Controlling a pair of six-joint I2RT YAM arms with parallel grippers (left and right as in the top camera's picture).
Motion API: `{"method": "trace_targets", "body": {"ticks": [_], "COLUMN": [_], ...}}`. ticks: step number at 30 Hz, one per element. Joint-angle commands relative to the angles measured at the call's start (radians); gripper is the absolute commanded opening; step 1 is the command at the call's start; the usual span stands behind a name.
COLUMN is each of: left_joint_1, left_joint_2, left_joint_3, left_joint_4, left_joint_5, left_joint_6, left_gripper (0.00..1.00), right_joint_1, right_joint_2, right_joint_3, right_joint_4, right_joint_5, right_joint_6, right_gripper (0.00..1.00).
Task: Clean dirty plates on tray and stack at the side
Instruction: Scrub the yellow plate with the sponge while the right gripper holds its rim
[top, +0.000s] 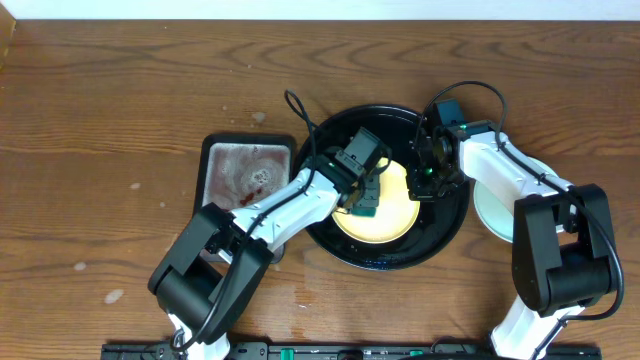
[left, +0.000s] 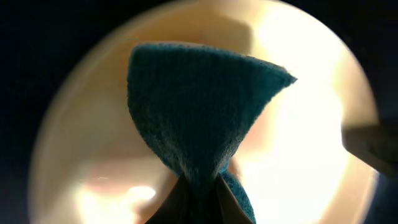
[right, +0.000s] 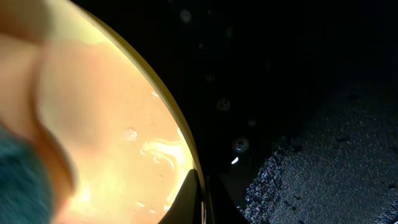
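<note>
Teal terry cloth (left: 199, 118), nubbly and bunched into a fan, is clenched in the left hand (left: 200, 196) and pressed to the pale yellow plate (left: 311, 137), evidently for wiping. The right hand (right: 200, 199) looks nipped onto that plate's thin rim, likely steadying it against the rubbing. The smooth plastic plate lies in the glossy black tray (right: 280, 74), which is beaded with droplets. Beyond, a mint-blue plate (top: 490, 220) rests on the wooden counter (top: 120, 100) right of the tray, and a red-smeared grey tray (top: 240, 165) lies to the left.

Grey tray (top: 248, 175), teal cloth (left: 199, 112), wooden table (top: 120, 100)
</note>
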Motion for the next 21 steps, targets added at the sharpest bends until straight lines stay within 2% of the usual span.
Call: {"method": "trace_targets", "body": {"ticks": [1, 6, 9, 15, 21], "left_joint_1": [-0.030, -0.037, -0.027, -0.001, 0.040], "left_joint_2": [-0.006, -0.006, -0.006, -0.006, -0.006], "left_joint_3": [0.001, 0.001, 0.001, 0.001, 0.002], "left_joint_4": [0.021, 0.096, 0.121, 0.118, 0.087], "left_joint_5": [0.126, 0.114, 0.015, -0.130, -0.142], "left_joint_6": [-0.016, -0.016, -0.018, -0.026, -0.019], "left_gripper": [0.07, 0.07, 0.07, 0.08, 0.07], "right_joint_1": [-0.002, -0.002, -0.002, -0.002, -0.002], "right_joint_2": [-0.002, -0.002, -0.002, -0.002, -0.002], "right_joint_3": [-0.010, -0.010, -0.010, -0.010, -0.010], "right_joint_4": [-0.004, -0.004, -0.005, -0.003, -0.004], "right_joint_5": [0.021, 0.020, 0.020, 0.020, 0.020], "right_joint_6": [-0.008, -0.008, -0.008, -0.008, -0.008], "right_gripper": [0.01, 0.01, 0.01, 0.01, 0.01]}}
